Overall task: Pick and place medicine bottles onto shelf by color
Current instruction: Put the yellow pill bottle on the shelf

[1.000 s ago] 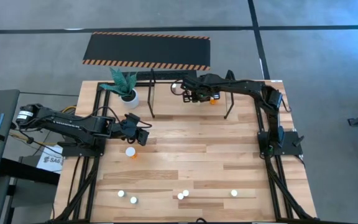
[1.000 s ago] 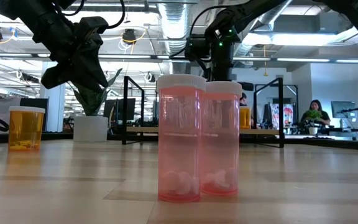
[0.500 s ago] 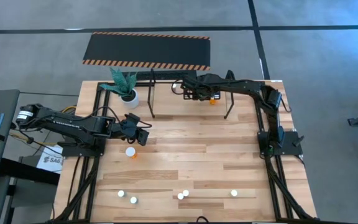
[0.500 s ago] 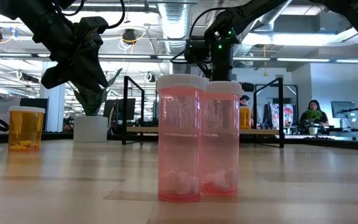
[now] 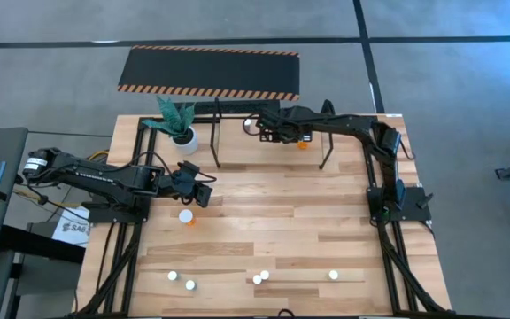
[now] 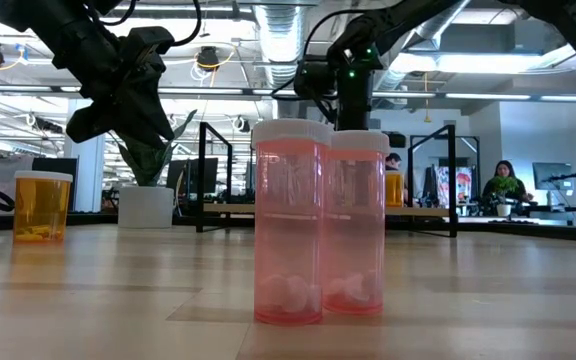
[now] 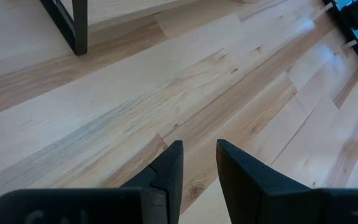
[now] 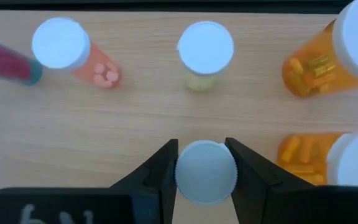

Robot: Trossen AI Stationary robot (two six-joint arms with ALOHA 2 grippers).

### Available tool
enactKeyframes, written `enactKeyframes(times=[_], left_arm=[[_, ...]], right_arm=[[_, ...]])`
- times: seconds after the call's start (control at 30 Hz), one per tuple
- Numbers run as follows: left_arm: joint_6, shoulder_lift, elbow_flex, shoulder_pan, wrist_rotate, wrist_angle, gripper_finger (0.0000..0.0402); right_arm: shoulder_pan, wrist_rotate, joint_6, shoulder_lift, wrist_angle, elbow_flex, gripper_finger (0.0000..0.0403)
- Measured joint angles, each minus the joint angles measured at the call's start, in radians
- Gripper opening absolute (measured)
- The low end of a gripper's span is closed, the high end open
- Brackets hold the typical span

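- Medicine bottle [image 8: 205, 172], white-capped, sits clenched in my right tool [image 8: 204, 163] over the shelf [image 5: 217, 142] at the desk's [image 5: 273, 221] far edge.
- My left tool [image 7: 197, 163] hovers released, holding nothing, above bare desk.

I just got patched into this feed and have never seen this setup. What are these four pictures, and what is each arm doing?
Two dark robot arms work at a wooden table. One camera looks straight down, one sits at tabletop height, and one rides on each wrist. The right gripper is over the black shelf at the far edge, shut on a white-capped bottle; pink, yellowish and orange bottles stand ahead of it. The left gripper hangs empty, fingers slightly apart, above bare wood. Loose bottles wait along the near edge; two pink bottles fill the low view.
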Motion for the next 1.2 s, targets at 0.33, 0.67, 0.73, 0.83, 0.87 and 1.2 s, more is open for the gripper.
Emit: enactKeyframes(times=[0.33,0.67,0.73,0.83,0.87,1.2], left_arm=[[0.0,0.0,0.0,0.0,0.0,0.0,0.0083],[0.0,0.0,0.0,0.0,0.0,0.0,0.0083],[0.0,0.0,0.0,0.0,0.0,0.0,0.0083],[0.0,0.0,0.0,0.0,0.0,0.0,0.0083],[0.0,0.0,0.0,0.0,0.0,0.0,0.0083],[0.0,0.0,0.0,0.0,0.0,0.0,0.0083]], right_arm=[[0.012,0.011,-0.001,0.0,0.001,0.0,0.0139],[0.021,0.017,-0.001,0.0,-0.002,0.0,0.0141],[0.026,0.026,0.0,0.012,0.001,0.0,0.0141],[0.028,0.029,0.001,0.017,-0.005,-0.003,0.0143],[0.028,0.029,0.002,0.015,-0.005,-0.002,0.0143],[0.022,0.052,0.002,0.015,-0.012,-0.003,0.0144]])
